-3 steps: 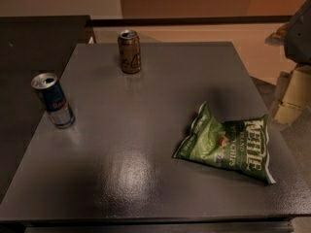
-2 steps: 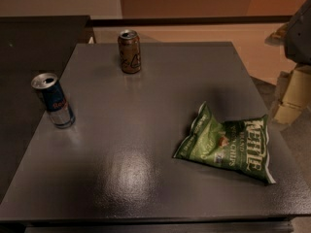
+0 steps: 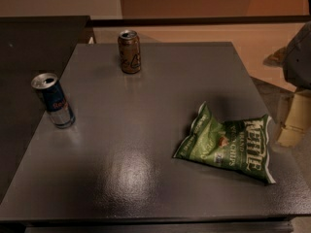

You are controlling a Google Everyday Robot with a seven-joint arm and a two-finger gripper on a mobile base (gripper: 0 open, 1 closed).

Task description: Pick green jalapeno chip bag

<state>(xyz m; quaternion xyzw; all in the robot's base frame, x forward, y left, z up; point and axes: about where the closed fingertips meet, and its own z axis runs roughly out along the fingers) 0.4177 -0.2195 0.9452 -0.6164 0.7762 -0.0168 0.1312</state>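
The green jalapeno chip bag (image 3: 227, 147) lies flat on the right front part of the dark grey table (image 3: 146, 130). It is crinkled and glossy, with white "KETTLE" lettering toward its right end. My gripper (image 3: 294, 123) shows as a pale beige shape at the right edge of the view, beyond the table's right side and just right of the bag. It hangs under a grey part of the arm (image 3: 297, 57). It is apart from the bag and holds nothing that I can see.
A brown can (image 3: 129, 51) stands upright near the table's back edge. A blue and silver can (image 3: 53, 100) stands upright near the left edge. A dark counter (image 3: 34, 42) adjoins the table on the left. Tan floor lies behind and to the right.
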